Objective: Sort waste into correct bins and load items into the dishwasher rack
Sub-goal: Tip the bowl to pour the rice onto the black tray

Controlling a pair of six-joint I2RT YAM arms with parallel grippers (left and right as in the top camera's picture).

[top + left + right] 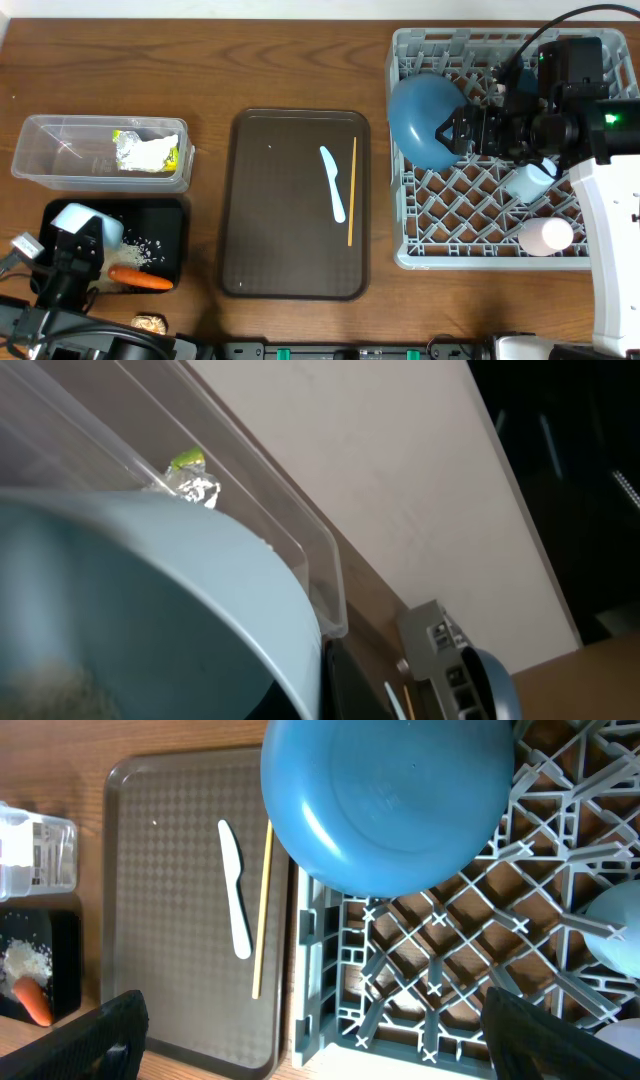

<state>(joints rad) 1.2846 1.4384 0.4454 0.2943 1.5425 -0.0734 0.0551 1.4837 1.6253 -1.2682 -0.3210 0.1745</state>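
Note:
My left gripper (83, 238) is shut on the rim of the small light blue bowl (80, 218), tilted over the black tray (170, 215). The bowl (150, 610) fills the lower left of the left wrist view, and the fingertips show at its rim. Rice grains (142, 252) and a carrot (140, 280) lie in the black tray. The clear tub (50, 150) holds the wrapper (130, 148). My right gripper (455, 130) hangs open and empty above the grey rack (480, 262), next to the blue plate (425, 120) standing in it. A light blue cup (528, 180) and a pink cup (545, 237) sit in the rack.
A white knife (333, 185) and a wooden chopstick (351, 190) lie on the brown serving tray (280, 200) in the middle. A small brown lump (150, 322) sits on the table near the front edge, below the black tray.

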